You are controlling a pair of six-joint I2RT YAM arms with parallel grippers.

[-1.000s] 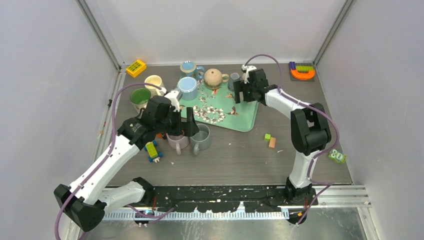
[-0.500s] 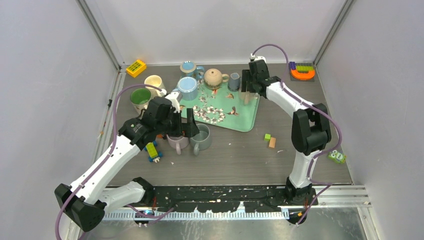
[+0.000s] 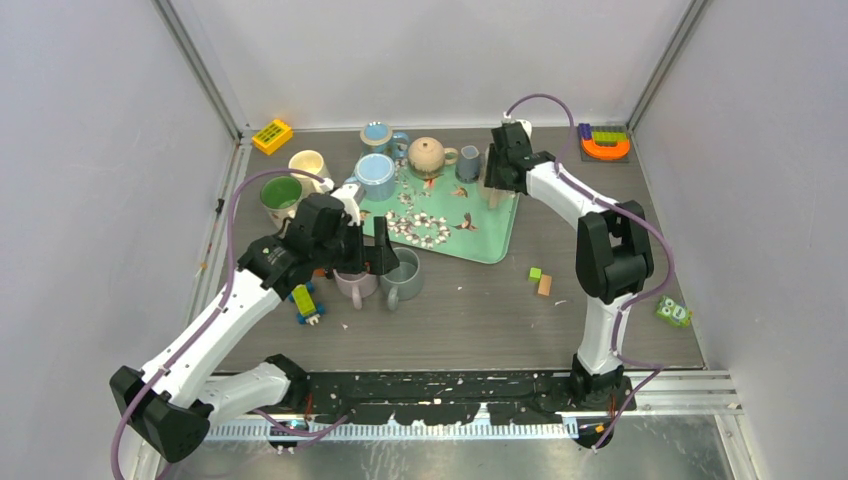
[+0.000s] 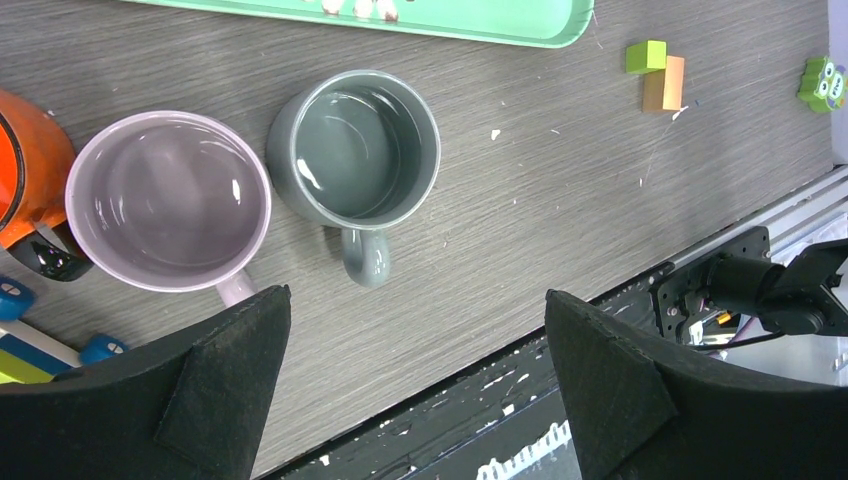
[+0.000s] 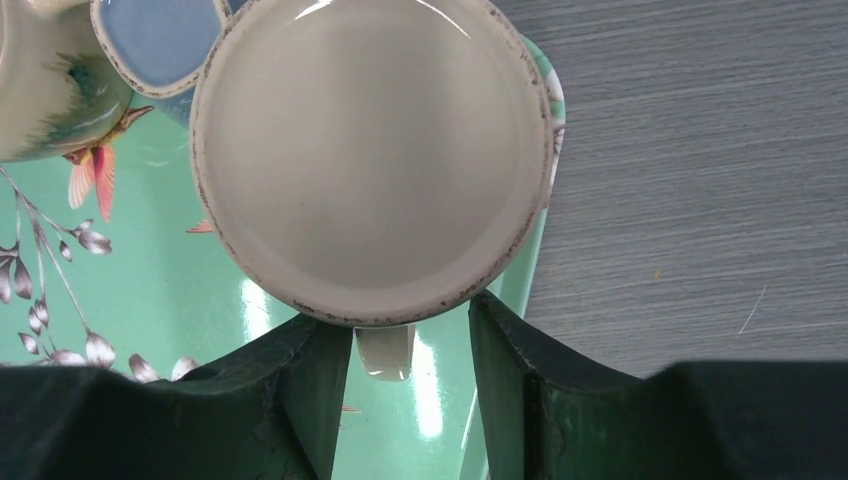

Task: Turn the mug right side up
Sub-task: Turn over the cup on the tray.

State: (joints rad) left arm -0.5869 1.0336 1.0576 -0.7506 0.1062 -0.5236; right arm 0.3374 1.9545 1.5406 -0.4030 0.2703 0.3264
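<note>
A beige mug (image 5: 370, 150) stands upside down on the back right corner of the green tray (image 5: 130, 300), its flat base facing the right wrist camera. Its handle (image 5: 385, 360) points toward my right gripper (image 5: 410, 320) and lies between the two fingers. The jaws are narrowed around the handle, with a gap still showing on the right side. From above, the right gripper (image 3: 495, 178) covers most of the mug (image 3: 492, 196). My left gripper (image 4: 414, 293) hangs wide open and empty above the table, beside an upright pink mug (image 4: 168, 200) and an upright grey mug (image 4: 355, 150).
Around the tray's (image 3: 490, 240) back end stand a teapot (image 3: 428, 155), a small grey-blue cup (image 3: 468, 160) and two blue mugs (image 3: 377, 175). A cream mug (image 3: 307, 163) and a green mug (image 3: 281, 195) are at left. Small blocks (image 3: 540, 280) and an owl toy (image 3: 674, 312) lie at right.
My right gripper shifted slightly over the beige mug at the tray's back right corner and narrowed its jaws around the handle. The left arm has not moved.
</note>
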